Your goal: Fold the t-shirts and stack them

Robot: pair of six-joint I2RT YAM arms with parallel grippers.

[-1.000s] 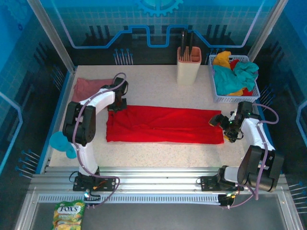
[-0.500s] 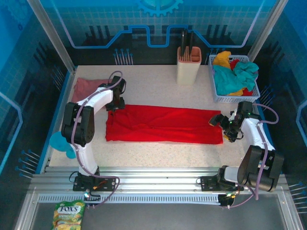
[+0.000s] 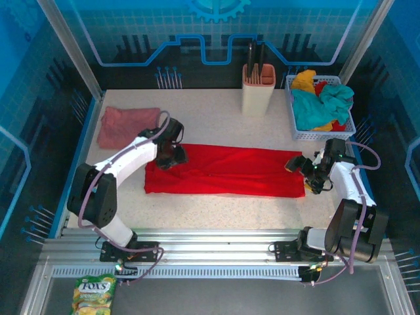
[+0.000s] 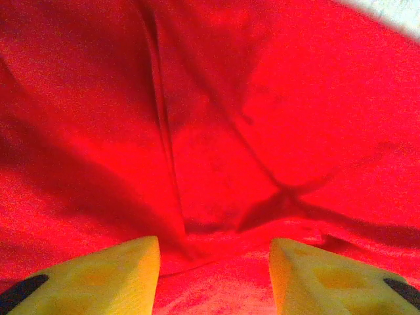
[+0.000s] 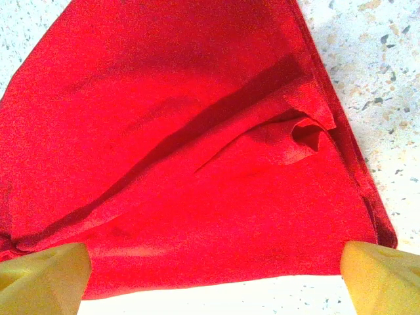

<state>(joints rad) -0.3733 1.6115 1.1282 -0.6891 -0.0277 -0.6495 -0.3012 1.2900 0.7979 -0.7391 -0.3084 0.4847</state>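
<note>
Two t-shirts lay on the speckled surface (image 3: pixel 216 121). The red t-shirt (image 3: pixel 225 170) stretched as a long folded strip across the middle, with creases running along its length. The pink t-shirt (image 3: pixel 125 125) lay folded beyond the red t-shirt's left end, near it but not touching.

The left jaws were over the red t-shirt's left end, close to its far edge, and stood open. In the left wrist view their yellow pads (image 4: pixel 98 269) were apart, with wrinkled red cloth beneath and ahead of them; whether they touched it could not be told.

The right jaws sat at the red t-shirt's right end, spread wide and gripping nothing. In the right wrist view their pads (image 5: pixel 42 272) stood to either side, and the shirt's end lay between and just ahead of them, with a small puckered fold (image 5: pixel 305 134) near one edge.

Beyond the red t-shirt stood a beige holder (image 3: pixel 257 92) with dark handles. Beyond the shirt's right end sat a white basket (image 3: pixel 298 131) heaped with teal, yellow and red cloth. On the near side of the red t-shirt, past the rails, lay a candy bag (image 3: pixel 94 293).
</note>
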